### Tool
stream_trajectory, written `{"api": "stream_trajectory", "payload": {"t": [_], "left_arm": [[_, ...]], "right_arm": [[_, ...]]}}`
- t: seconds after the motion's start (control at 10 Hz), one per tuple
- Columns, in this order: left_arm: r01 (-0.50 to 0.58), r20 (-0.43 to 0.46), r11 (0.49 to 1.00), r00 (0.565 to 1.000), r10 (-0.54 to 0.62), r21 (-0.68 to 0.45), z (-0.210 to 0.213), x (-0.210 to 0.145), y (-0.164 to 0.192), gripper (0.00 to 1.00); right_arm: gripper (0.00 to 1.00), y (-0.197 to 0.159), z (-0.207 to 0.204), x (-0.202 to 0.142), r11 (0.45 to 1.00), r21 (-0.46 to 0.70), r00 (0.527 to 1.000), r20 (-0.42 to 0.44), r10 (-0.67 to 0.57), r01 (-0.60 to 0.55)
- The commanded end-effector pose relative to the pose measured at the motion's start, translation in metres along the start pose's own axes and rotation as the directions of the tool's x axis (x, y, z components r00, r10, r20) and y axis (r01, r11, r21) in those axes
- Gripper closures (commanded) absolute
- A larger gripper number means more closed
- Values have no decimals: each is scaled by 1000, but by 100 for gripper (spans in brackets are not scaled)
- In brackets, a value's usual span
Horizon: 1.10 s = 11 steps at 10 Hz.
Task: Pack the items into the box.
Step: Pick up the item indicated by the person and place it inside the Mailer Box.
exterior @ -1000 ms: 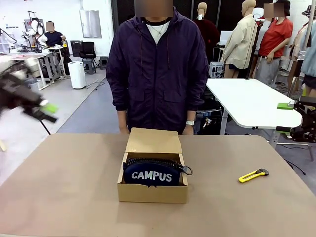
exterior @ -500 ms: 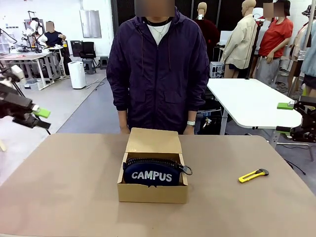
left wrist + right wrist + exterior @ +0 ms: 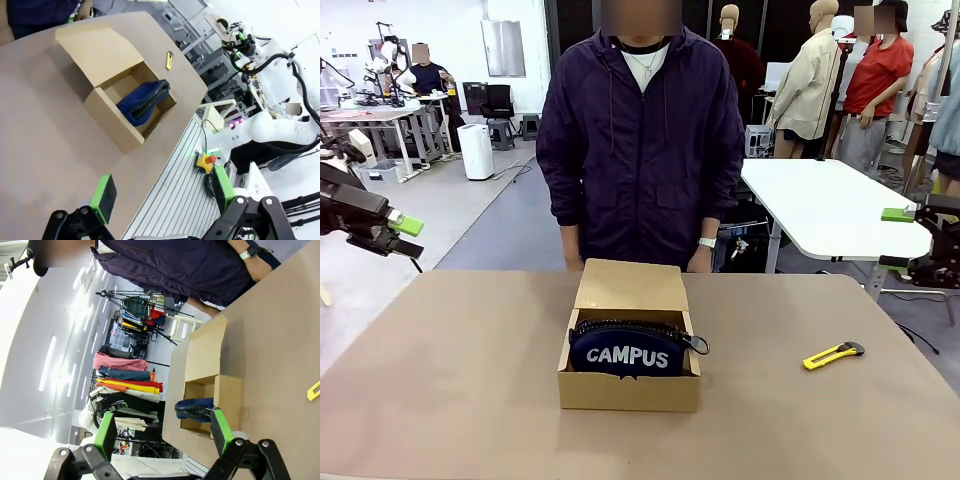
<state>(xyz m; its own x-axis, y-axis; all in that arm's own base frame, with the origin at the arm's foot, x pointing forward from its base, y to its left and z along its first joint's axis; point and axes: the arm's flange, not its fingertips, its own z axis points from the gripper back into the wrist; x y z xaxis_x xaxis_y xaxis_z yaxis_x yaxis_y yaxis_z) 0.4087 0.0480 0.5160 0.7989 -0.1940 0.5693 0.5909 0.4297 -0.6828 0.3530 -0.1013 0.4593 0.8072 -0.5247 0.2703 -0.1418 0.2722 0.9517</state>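
The utility knife lies on the bench right of the box, long axis slanting far-right; my right fingers, spread and empty, hang nearer than my left fingers, likewise spread.

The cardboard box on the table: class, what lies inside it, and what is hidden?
A navy zip pouch lettered CAMPUS lies inside the box, zipper upward. The floor beneath the pouch is covered, so anything under it cannot be seen.

Box sits centre frame on the table, pouch inside it; utility knife lies off to its right; person stands behind.
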Motion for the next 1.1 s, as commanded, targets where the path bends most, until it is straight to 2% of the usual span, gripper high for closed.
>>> {"api": "stream_trajectory", "payload": {"t": [0.0, 1.0], "left_arm": [[6, -9, 1000, 1000, -6, -6, 3, -1, -2, 0], [6, -9, 1000, 1000, -6, -6, 3, -1, -2, 0]], "right_arm": [[0, 2, 1, 0, 1000, -5, 1000, -12, -2, 2], [0, 2, 1, 0, 1000, -5, 1000, -12, -2, 2]]}}
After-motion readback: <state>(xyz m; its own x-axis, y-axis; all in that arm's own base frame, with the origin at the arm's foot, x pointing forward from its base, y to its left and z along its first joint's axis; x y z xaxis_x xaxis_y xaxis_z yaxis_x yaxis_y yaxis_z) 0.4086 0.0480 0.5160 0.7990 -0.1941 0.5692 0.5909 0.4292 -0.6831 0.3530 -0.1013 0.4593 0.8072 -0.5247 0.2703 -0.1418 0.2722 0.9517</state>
